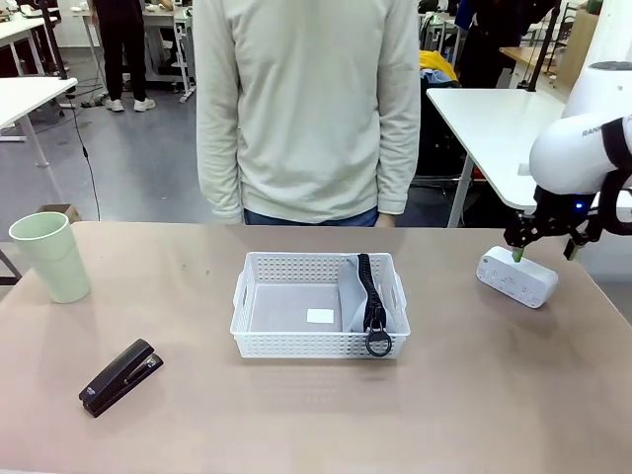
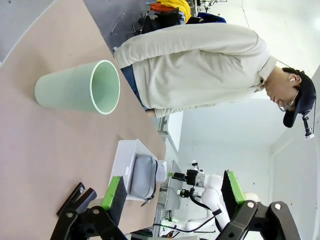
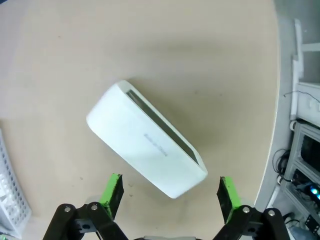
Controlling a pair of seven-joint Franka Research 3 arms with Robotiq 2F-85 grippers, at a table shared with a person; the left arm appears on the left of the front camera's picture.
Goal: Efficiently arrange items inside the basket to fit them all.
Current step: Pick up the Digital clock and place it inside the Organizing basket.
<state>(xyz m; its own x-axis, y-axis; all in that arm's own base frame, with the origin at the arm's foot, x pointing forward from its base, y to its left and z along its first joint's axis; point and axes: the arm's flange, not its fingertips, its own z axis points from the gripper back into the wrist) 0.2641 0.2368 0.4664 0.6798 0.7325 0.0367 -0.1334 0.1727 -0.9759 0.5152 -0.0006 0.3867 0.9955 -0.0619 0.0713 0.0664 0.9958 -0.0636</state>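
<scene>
While three items lie outside the basket (image 1: 296,261), I list as follows.

- Pouch (image 1: 354,298): soft grey fabric with a black zipper and ring. It stands on edge along the basket's right wall, likely to spare floor space.
- Box (image 1: 517,279): smooth white plastic with rounded corners, on the table well right of the basket. My right gripper (image 3: 171,184) hangs over it, fingers apart and holding nothing, placed, I judge, to take it.
- Stapler (image 1: 120,377): black, hard and wedge-shaped, left of the basket on my side.
- Cup (image 1: 51,257): pale green, tapered and upright, far left of the basket.
- Left gripper (image 2: 172,182): fingers apart, empty.
</scene>
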